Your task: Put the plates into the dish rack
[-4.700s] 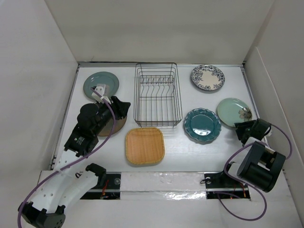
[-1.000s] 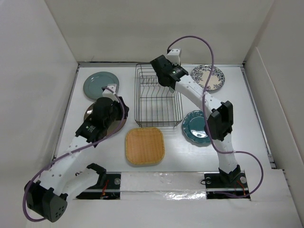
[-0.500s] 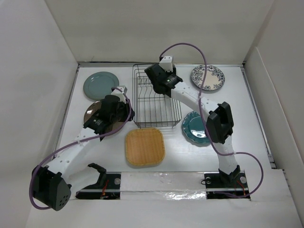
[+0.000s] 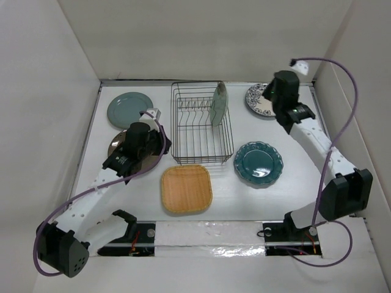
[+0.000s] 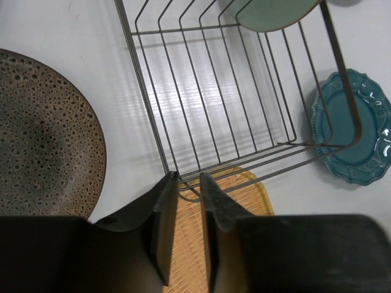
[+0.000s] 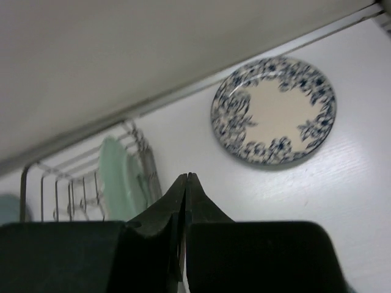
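Top view, mint plate (image 4: 219, 104) upright in rack (image 4: 198, 139), R end effector (image 6: 185, 177) closed

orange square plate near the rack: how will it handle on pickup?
Probably rigid: the orange square plate keeps a crisp raised rim. It lies flat on the table, so a finger likely needs to slip under the rim or it may just slide. Its finely ribbed surface may grip better than a glazed plate.

There are six plates (image 4: 186, 187) and one black wire dish rack (image 4: 173, 125) in all.
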You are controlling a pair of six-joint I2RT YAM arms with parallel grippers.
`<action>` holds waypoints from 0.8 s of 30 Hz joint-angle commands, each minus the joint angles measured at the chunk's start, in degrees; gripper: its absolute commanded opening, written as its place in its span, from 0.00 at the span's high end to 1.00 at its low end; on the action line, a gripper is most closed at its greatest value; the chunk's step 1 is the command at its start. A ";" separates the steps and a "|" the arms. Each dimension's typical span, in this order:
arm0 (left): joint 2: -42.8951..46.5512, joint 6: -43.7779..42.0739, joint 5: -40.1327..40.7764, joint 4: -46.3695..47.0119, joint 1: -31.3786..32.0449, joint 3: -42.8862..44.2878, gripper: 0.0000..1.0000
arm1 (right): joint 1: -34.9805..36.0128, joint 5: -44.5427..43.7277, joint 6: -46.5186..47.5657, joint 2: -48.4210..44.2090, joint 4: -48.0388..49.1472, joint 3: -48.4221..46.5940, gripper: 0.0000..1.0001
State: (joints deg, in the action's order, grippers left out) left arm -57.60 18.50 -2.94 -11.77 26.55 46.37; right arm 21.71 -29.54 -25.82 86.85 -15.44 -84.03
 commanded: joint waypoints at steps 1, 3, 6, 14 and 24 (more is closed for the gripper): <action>3.63 -0.22 -0.66 2.89 0.17 2.41 0.84 | -10.17 14.02 -4.92 -1.95 14.80 11.56 1.00; 4.51 -0.57 -0.40 2.98 0.17 2.41 1.00 | -17.63 18.80 -9.32 -0.46 18.76 14.67 1.00; 6.27 -0.66 0.92 2.98 0.17 1.97 1.00 | -22.84 22.85 -12.93 3.40 21.94 16.09 0.84; 7.24 -0.75 0.39 2.80 0.17 1.88 0.97 | -32.78 32.79 -23.38 22.38 24.75 11.96 0.42; 7.15 -0.66 -1.19 3.25 0.17 1.79 0.96 | -33.84 38.94 -26.91 32.23 24.41 6.78 0.42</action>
State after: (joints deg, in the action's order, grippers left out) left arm -51.13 18.26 -3.07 -10.94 26.55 46.44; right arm -11.94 5.80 -50.50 117.71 5.39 -74.22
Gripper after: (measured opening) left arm 0.033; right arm 0.579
